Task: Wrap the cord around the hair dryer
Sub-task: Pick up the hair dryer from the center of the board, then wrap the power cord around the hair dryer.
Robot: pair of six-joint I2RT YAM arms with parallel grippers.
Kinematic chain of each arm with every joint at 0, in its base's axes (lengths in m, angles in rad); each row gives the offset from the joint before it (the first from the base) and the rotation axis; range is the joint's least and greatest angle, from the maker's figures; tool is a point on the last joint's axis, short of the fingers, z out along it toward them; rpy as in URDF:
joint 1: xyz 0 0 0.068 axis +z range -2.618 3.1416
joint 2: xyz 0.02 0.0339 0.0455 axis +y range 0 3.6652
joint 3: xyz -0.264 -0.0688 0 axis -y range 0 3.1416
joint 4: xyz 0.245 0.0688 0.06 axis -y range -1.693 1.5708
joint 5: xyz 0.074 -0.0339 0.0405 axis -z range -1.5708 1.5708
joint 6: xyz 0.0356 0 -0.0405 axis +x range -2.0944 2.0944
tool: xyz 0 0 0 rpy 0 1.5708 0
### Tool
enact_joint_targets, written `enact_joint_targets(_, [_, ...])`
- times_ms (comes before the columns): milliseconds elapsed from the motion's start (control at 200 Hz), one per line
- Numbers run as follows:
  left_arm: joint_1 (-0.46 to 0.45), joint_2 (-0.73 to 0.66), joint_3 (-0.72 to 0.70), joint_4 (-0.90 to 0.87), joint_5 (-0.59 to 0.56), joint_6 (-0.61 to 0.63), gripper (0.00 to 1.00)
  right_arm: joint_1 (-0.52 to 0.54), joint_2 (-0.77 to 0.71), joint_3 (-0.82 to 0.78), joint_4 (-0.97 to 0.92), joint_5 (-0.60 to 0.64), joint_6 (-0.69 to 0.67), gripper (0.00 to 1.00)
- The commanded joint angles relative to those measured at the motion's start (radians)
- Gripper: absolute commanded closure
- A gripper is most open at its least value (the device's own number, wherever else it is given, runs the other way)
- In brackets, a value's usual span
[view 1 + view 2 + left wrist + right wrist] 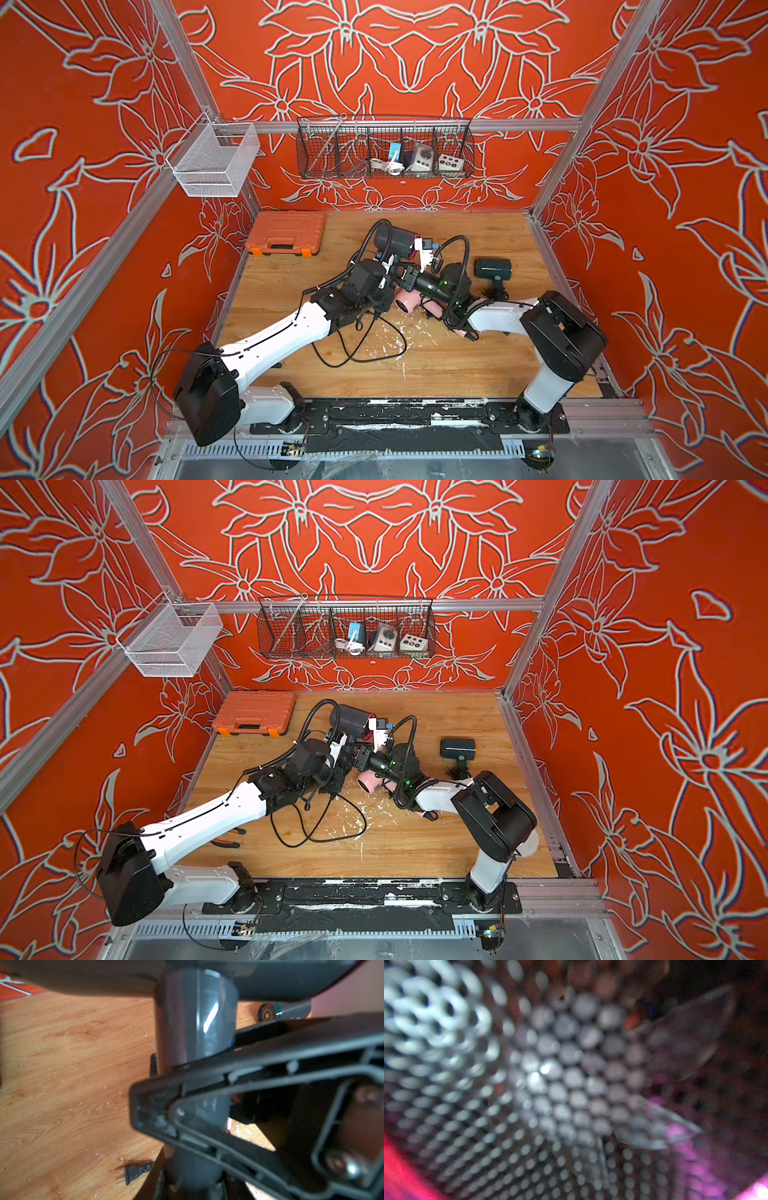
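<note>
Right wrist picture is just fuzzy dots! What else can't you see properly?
- Right wrist view: a blurred grille fills it; little else shows.
- Top views: the arms cover most of the pink hair dryer and part of the cord.
- Left wrist view: the gray hair dryer and one of the left fingers, close up, block the table behind.

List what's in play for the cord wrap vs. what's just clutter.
In play:
- grey hair dryer, handle clamped in the left gripper
- loose black cord, looping on the table

Clutter:
- pink hair dryer
- dark hair dryer
- orange case
- white basket
- black wire basket
</note>
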Motion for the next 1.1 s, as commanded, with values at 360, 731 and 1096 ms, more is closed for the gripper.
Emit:
enact_joint_targets(360, [0.078, -0.159, 0.057, -0.100, 0.113, 0.070, 0.11, -0.077, 0.000, 0.201, -0.271, -0.234, -0.104, 1.00])
enact_joint_targets(731, [0.470, -0.183, 0.257, -0.294, 0.638, 0.255, 0.03, -0.137, -0.040, 0.465, -1.059, -0.555, -0.661, 1.00])
enact_joint_targets(1096, [0.584, 0.132, 0.683, -0.690, 1.046, 0.547, 0.04, -0.140, -0.070, 0.655, -1.613, -0.715, -1.155, 1.00])
